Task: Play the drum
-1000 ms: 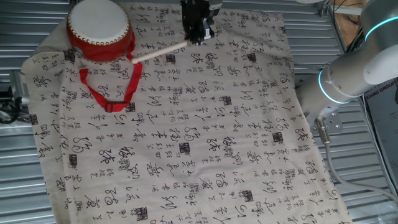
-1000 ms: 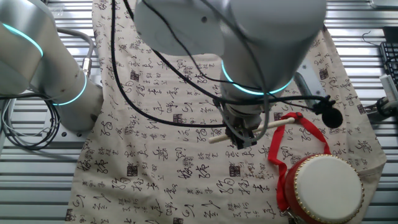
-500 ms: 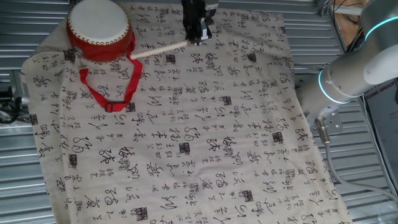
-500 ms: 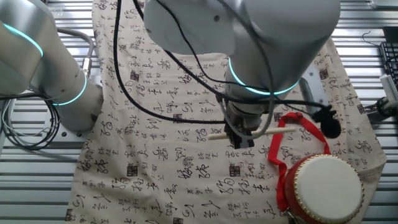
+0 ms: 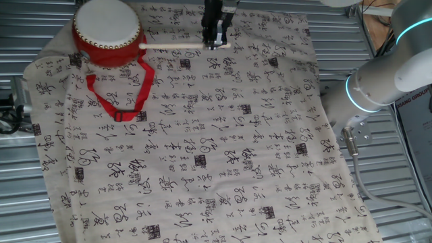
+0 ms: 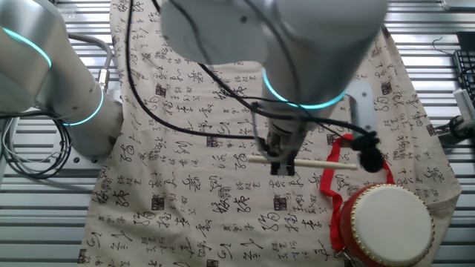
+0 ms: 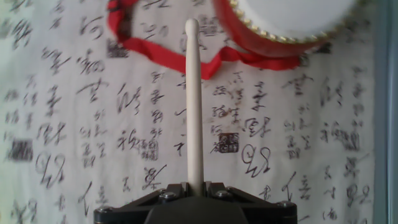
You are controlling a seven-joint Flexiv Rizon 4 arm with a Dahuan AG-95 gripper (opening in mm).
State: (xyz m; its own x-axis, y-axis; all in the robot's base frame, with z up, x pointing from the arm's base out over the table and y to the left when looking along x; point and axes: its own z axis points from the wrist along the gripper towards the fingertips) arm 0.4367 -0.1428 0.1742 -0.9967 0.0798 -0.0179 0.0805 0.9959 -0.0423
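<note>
Since half a second ago the drumstick (image 5: 177,46) has swung from a slant to lie level, its far tip now just at the drum's (image 5: 108,32) side wall.

From one fixed view, the gripper (image 5: 215,44) hangs near the far edge of the calligraphy-printed cloth (image 5: 202,142), its fingers pinching the stick close to its right end. The red drum with its cream head stands at the cloth's far left corner, and its red strap (image 5: 118,94) loops toward the camera with the buckle (image 5: 122,115) at the loop's near end.

From the other fixed view, the arm (image 6: 282,44) fills the upper middle. The gripper (image 6: 281,163) holds the stick (image 6: 304,162) level above the cloth (image 6: 223,200), one end reaching the strap (image 6: 334,174). The drum (image 6: 386,222) sits at the lower right, apart from the stick.

In the hand view, the stick (image 7: 194,99) runs straight away from the fingers clamped on its base, its tip over the strap (image 7: 186,59). The drum (image 7: 286,22) lies at the upper right, just beside the tip and not touching it.
</note>
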